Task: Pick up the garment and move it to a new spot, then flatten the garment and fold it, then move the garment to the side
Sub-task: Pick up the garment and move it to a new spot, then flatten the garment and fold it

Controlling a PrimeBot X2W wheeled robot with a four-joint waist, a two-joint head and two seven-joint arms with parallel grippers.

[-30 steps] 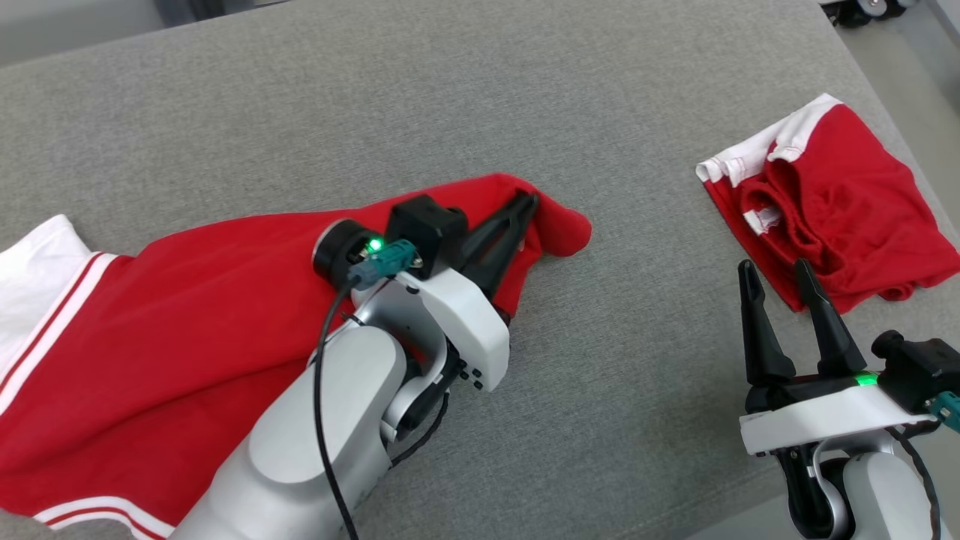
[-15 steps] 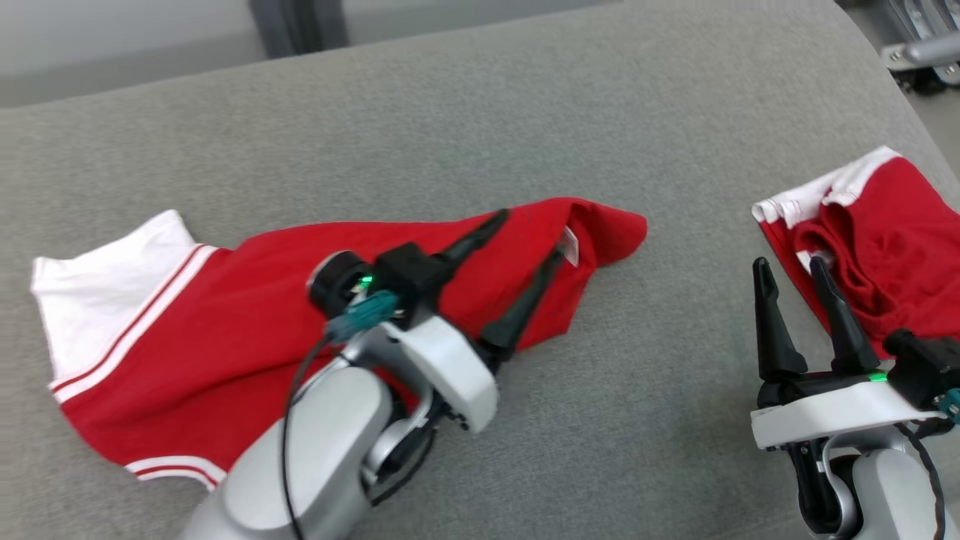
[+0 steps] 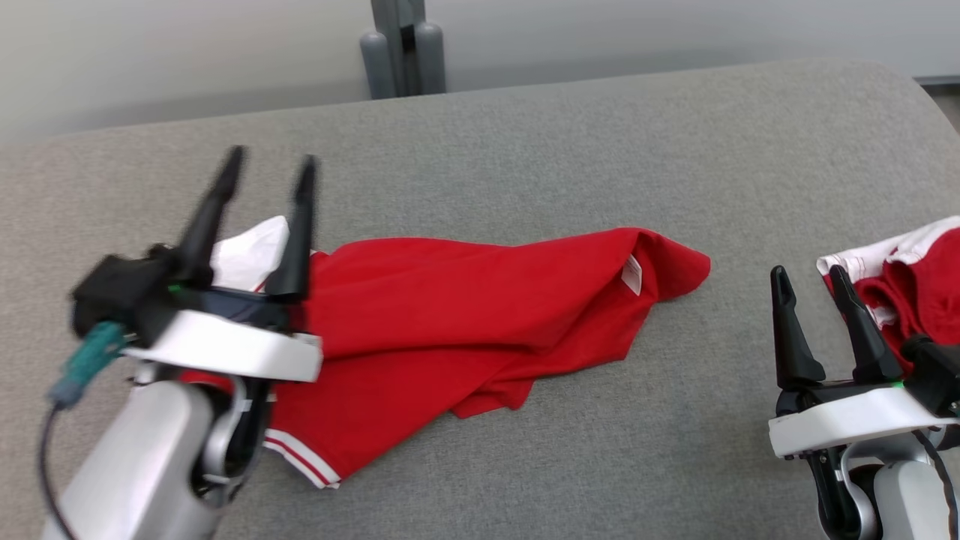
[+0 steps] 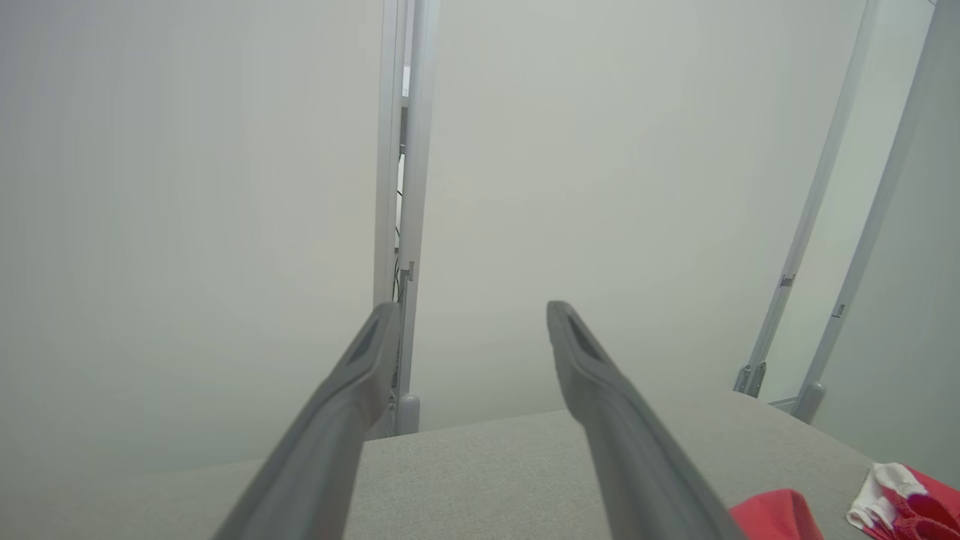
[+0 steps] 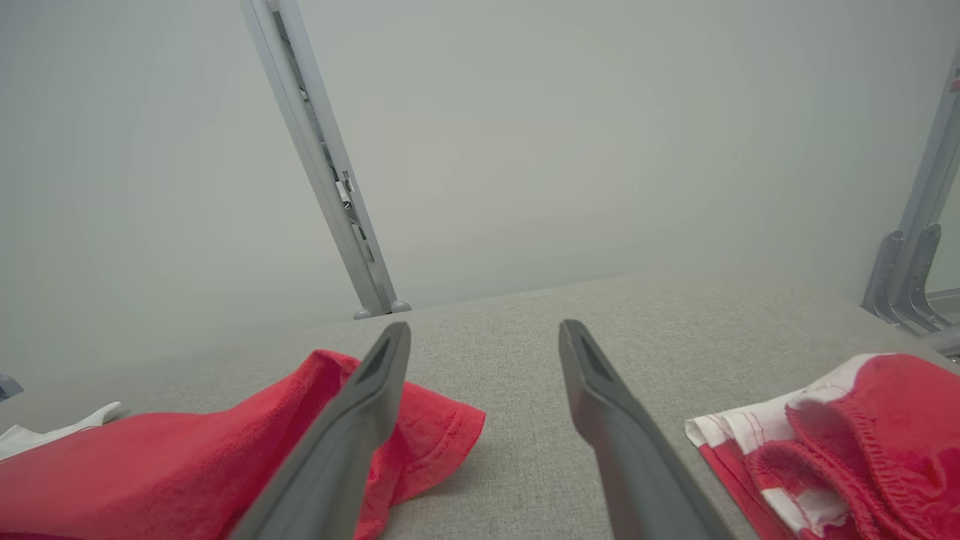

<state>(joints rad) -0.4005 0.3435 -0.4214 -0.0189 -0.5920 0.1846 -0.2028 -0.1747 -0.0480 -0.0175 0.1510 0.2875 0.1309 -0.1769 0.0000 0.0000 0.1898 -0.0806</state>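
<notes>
A red T-shirt (image 3: 480,315) lies crumpled mid-frame on the grey cushion (image 3: 600,135). At middle left, the left gripper (image 3: 271,157) stands wide and empty. At lower right, the right gripper (image 3: 809,274) is also wide and empty, beside a second red-and-white garment (image 3: 919,262).

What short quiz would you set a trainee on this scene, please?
1. True or false: the left gripper is shut on the large red garment.
2. Which lies nearest the smaller red-and-white garment? A) the right gripper B) the left gripper C) the large red garment's white sleeve
3. Fill in: the surface under both garments is ___ in colour.
Key: 1 false, its jaws stand open with nothing between them; 2 A; 3 grey.
</notes>
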